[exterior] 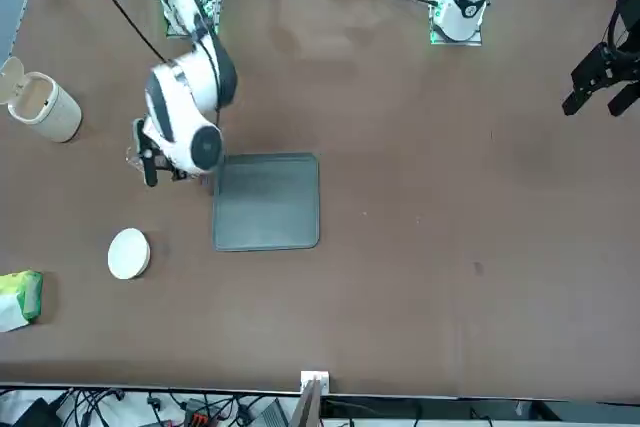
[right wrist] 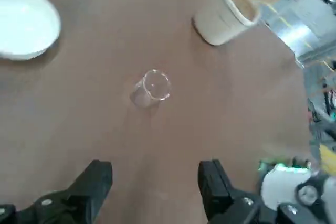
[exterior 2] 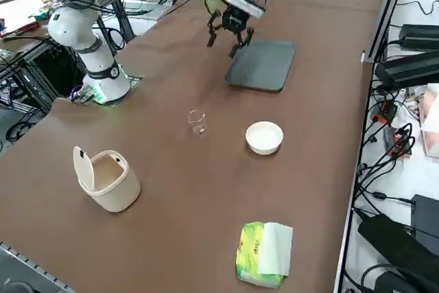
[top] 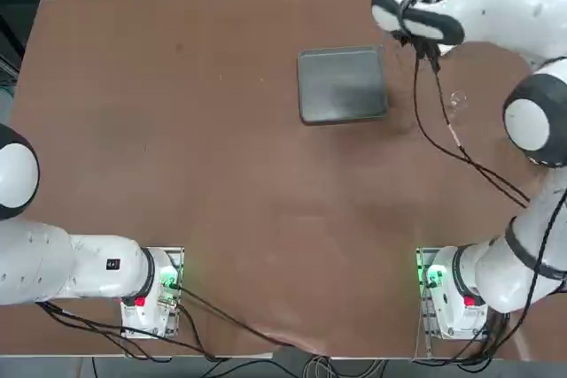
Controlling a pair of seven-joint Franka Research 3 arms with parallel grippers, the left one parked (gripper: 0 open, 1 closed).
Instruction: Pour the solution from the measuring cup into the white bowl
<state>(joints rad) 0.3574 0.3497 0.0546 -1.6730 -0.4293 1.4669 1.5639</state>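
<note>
So here's where I've got it: the right gripper (exterior 2: 230,36) hangs in the air by the near edge of the dark grey rectangular tray (exterior 2: 263,64), fingers spread wide with nothing between them. The small clear plastic measuring cup (exterior 2: 197,122) stands upright on the brown table (exterior 2: 171,190), well apart from the gripper, and the round white bowl (exterior 2: 264,137) sits near it, not touching. Can't tell whether there's any liquid in the cup or the bowl, so this fits either heading in for the grab or backing off after the pour, honestly. If it's the grab, I'd need to line the fingers (right wrist: 97,182) up around that little cup and close gently. A beige flip-lid bin (exterior 2: 106,179) sits off to the side.
</note>
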